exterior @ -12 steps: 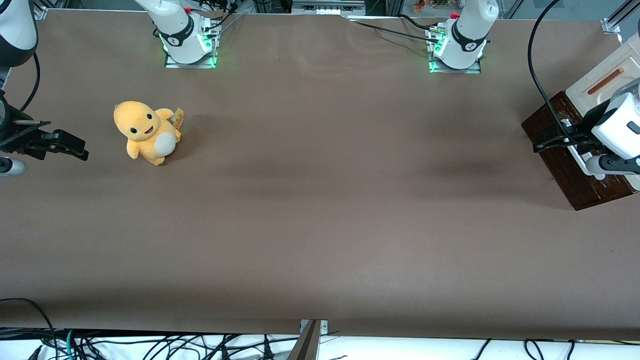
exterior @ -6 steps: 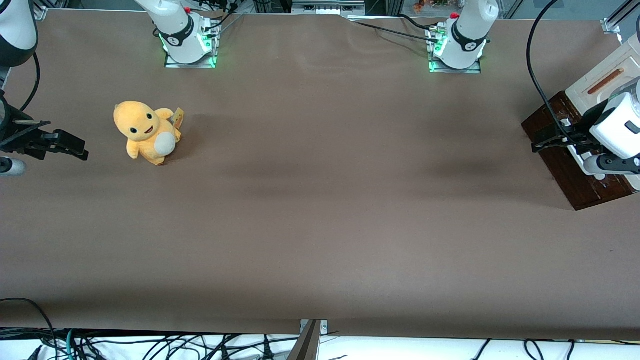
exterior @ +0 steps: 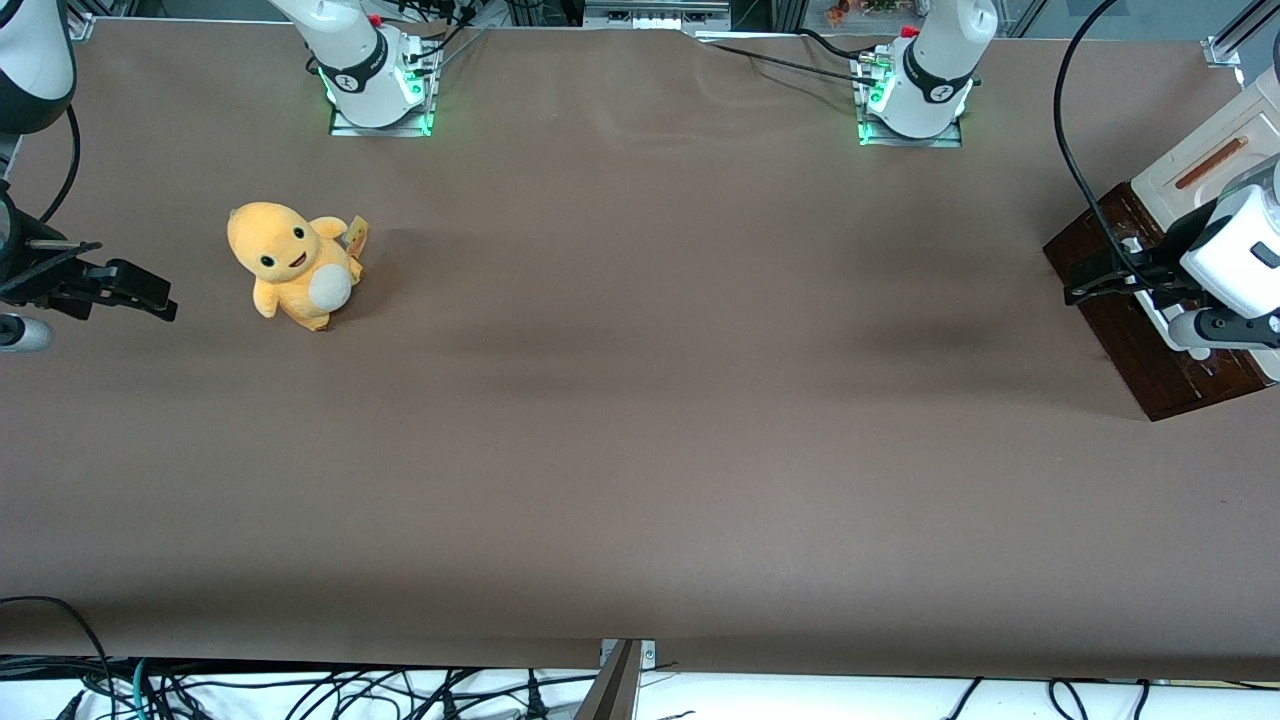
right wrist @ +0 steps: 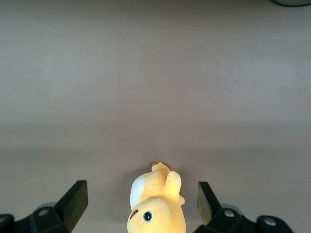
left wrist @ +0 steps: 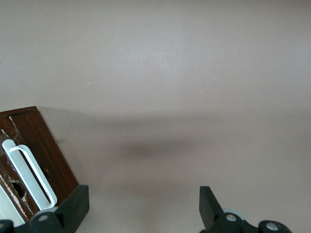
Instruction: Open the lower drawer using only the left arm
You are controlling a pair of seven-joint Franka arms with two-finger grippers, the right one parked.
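Observation:
The lower drawer (exterior: 1135,335) shows its dark brown wooden front (left wrist: 46,155) at the working arm's end of the table. Its white bar handle (left wrist: 26,170) runs along that front. The left arm (exterior: 1240,250) reaches in over the drawer. My gripper (exterior: 1085,280) hovers at the drawer front's end farther from the front camera. In the left wrist view the gripper (left wrist: 141,209) is open, and only bare table shows between its fingers. One finger (left wrist: 73,208) sits close beside the handle's end, not around it.
A cream-white panel with a thin brown slot handle (exterior: 1205,160) sits above the drawer. A yellow plush toy (exterior: 293,265) stands toward the parked arm's end of the table. Brown table covering (exterior: 640,400) spreads between them.
The left arm's wrist has shifted very slightly over the drawer front. The gripper stays open, and the drawer and toy have not moved.

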